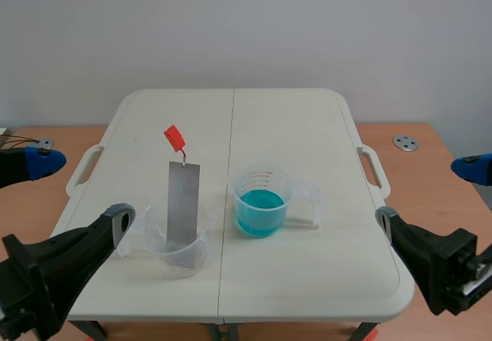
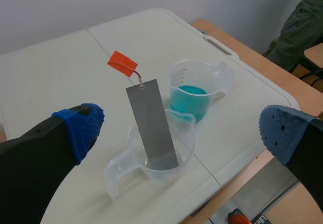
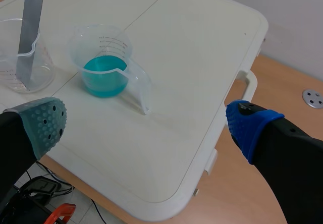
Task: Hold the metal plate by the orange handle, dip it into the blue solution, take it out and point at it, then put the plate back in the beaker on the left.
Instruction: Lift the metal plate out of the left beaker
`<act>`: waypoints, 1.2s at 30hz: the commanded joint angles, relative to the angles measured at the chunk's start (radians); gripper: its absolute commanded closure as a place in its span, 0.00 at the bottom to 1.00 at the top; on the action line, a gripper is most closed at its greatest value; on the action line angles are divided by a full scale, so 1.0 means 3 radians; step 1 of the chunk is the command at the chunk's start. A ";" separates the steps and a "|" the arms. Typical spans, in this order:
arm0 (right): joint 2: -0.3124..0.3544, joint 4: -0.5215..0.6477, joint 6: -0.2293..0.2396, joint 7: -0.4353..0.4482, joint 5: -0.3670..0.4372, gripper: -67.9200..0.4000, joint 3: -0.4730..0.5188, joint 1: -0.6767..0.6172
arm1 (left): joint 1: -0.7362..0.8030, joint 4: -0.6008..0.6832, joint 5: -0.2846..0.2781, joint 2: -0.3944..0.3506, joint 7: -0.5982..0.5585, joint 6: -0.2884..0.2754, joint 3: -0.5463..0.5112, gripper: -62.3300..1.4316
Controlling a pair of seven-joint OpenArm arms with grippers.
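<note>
While metal plate (image 1: 183, 203) leans in clear beaker (image 1: 184, 264), blue-solution beaker (image 1: 260, 203) just beside.

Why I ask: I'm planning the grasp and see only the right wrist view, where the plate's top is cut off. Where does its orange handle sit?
Observer: The orange handle hangs on a short wire hook at the top of the metal plate, well above the rim of the left beaker.
Operator: Which end effector is closer to it?
Observer: The left end effector. It is open, and the plate stands ahead of it, between its fingers but not touching them.
Operator: Is the beaker's grip in the way?
Observer: It seems not. The beaker's own handle sits low on the table, pointing toward the left arm's side.
</note>
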 commanded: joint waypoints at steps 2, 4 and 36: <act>0.0005 0.0050 -0.0013 0.0038 0.0024 0.02 0.0004 0.0057 | -0.0004 0.0038 -0.0028 0.0017 -0.0048 0.0010 -0.0027 0.00; 0.0005 0.0050 -0.0013 0.0015 0.0024 0.02 0.0004 0.0086 | -0.0011 0.0038 -0.0025 0.0017 -0.0046 0.0010 -0.0027 0.00; -0.0004 0.0031 0.0029 -0.0340 0.0027 0.02 -0.0683 0.1161 | 0.0839 0.0038 0.0284 -0.0197 0.0304 0.0287 -0.0369 0.94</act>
